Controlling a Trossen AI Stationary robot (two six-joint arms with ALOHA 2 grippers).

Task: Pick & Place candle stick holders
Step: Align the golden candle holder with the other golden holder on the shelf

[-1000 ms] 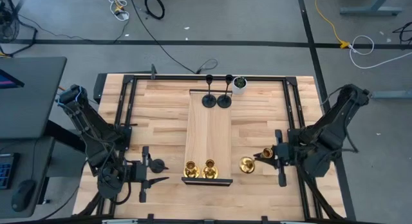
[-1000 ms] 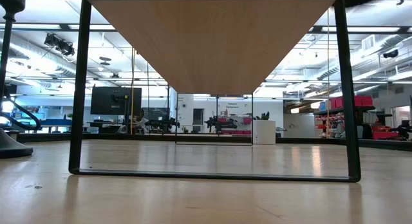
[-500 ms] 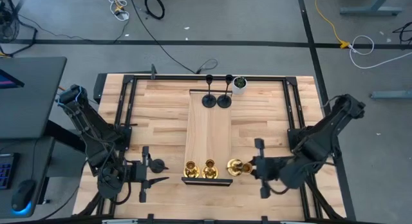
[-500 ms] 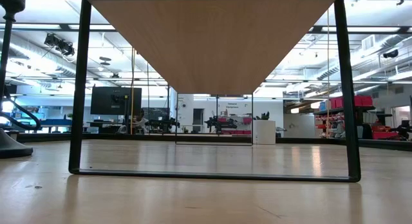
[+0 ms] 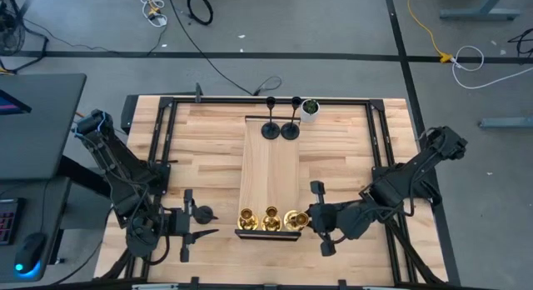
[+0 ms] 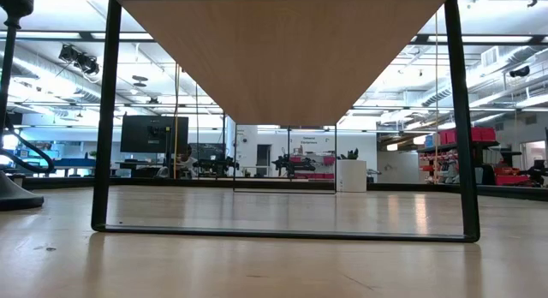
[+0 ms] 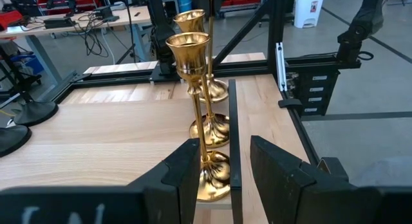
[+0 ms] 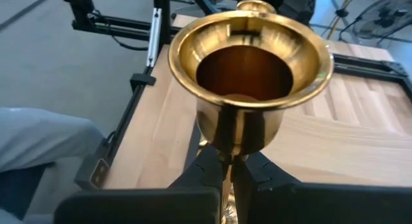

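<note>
Two brass holders point(image 5: 259, 219) are set at the board's point(image 5: 269, 169) near edge, a third point(image 5: 295, 220) clamped in the right gripper point(image 5: 310, 222) jaws; the left gripper's point(image 5: 198, 222) stand apart.

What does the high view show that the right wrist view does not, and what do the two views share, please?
Only the high view shows two matte black candle stick holders and the small white pot with a green plant at the raised wooden board's far end, plus the waiting left gripper. Only the right wrist view looks into the cup's dark hollow. Both show the shiny brass-gold candle stick holder held by the right gripper.
</note>
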